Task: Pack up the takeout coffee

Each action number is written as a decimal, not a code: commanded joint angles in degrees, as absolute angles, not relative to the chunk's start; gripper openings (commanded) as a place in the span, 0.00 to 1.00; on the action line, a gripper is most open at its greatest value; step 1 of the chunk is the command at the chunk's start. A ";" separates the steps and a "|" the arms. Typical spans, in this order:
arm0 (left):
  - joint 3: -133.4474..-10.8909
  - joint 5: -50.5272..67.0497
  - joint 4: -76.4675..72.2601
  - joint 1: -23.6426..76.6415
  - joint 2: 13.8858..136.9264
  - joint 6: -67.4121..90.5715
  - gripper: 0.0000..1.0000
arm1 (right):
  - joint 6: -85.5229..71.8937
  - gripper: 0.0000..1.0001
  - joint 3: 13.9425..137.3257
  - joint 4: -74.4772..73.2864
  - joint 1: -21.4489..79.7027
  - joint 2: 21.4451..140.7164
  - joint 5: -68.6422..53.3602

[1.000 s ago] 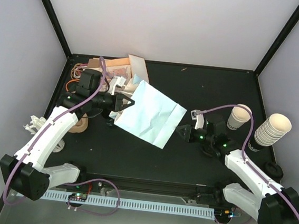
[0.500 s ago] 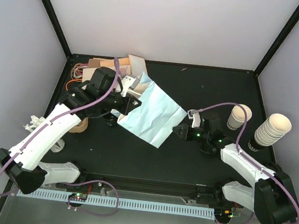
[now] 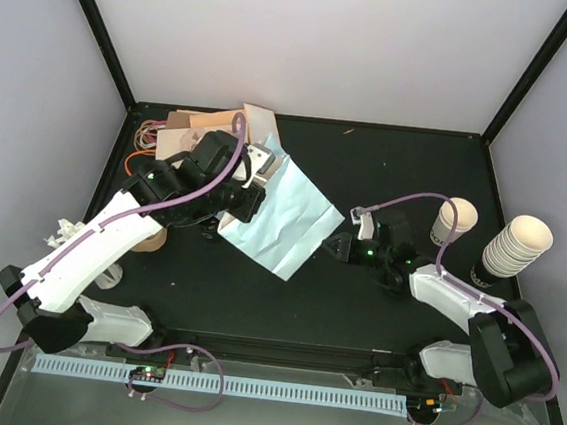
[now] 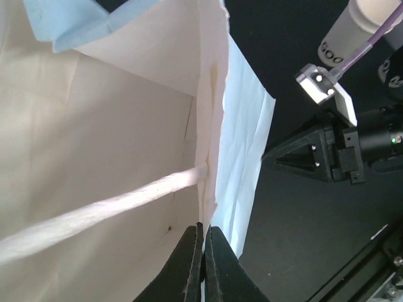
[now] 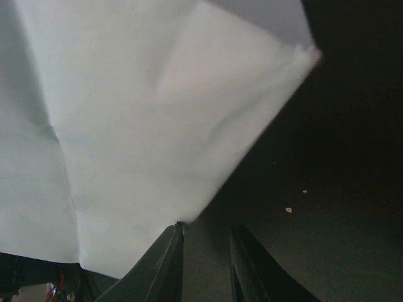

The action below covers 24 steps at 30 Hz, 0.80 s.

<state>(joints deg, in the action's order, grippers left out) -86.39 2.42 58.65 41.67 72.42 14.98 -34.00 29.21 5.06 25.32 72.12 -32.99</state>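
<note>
**Overhead and wrist views.** The black table [image 3: 408, 174] fills the frame between pale walls.

- **Left arm:** The left arm [image 3: 90, 244] rises from the lower left and bends toward the upper centre. Its wrist is rolled over the mouth of a light blue paper bag [image 3: 287, 223].
- **Bag:** It lies tilted, left of centre. Its cream interior and white cord handle [image 4: 94, 217] show only from the left wrist.
- **Right arm:** The right arm [image 3: 451, 294] lies low across the lower right, forearm pointing left, and covers part of the table's right edge.
- **Task object:** The takeout coffee cannot be made out in any view.
- **Cups:** At right, a stack of cream cups [image 3: 516, 250] stands beside a single cream cup [image 3: 455, 221]. The stack carries a dark band with white lettering, the single cup dark lettering on cream. Only something like "GOO" reads, in the left wrist view, and the rest is cut off.
- **Cardboard:** Brown cardboard [image 3: 207, 123] at upper left is half hidden behind bag and arm.
- **Left gripper:** The left gripper [image 4: 203, 234] presses its fingers together on the bag's rim.
- **Right gripper:** The right gripper [image 5: 204, 233] holds its fingers slightly apart with nothing between them, just beside the bag's lower right corner.
</note>
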 commanded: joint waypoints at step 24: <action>-97.01 -2.71 63.66 52.34 86.56 18.83 0.55 | -34.49 0.24 32.52 5.63 29.44 82.38 -23.41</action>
<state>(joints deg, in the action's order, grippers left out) -94.37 -5.10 63.88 51.81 86.65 18.63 -36.18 31.05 8.67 29.04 84.55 -29.04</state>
